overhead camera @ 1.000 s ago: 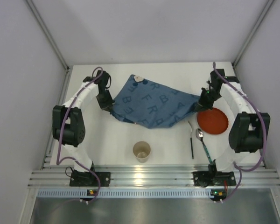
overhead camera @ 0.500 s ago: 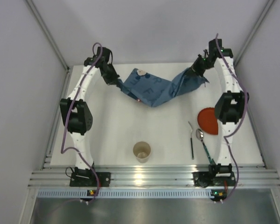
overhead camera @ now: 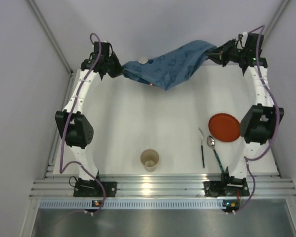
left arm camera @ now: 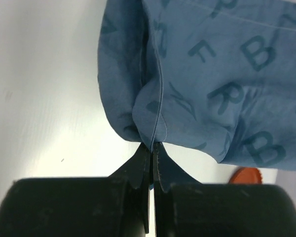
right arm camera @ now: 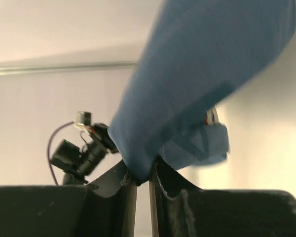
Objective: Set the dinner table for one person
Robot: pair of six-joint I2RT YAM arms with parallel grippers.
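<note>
The hard, flat desk (overhead camera: pixel 138 123) lies under the cup (overhead camera: pixel 150 160), spoon (overhead camera: pixel 213 145) and plate (overhead camera: pixel 225 127), and at the back the soft, floppy cloth (overhead camera: pixel 167 71) sags in the air, best held by its ends, where the left gripper (left arm camera: pixel 152 148) and right gripper (right arm camera: pixel 143 175) pinch it tight

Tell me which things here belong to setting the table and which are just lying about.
Job in hand: blue placemat, pinched by left claw and right claw above the dinner table.
Lying untouched, probably next: red plate, cup, spoon, black-handled utensil.
</note>
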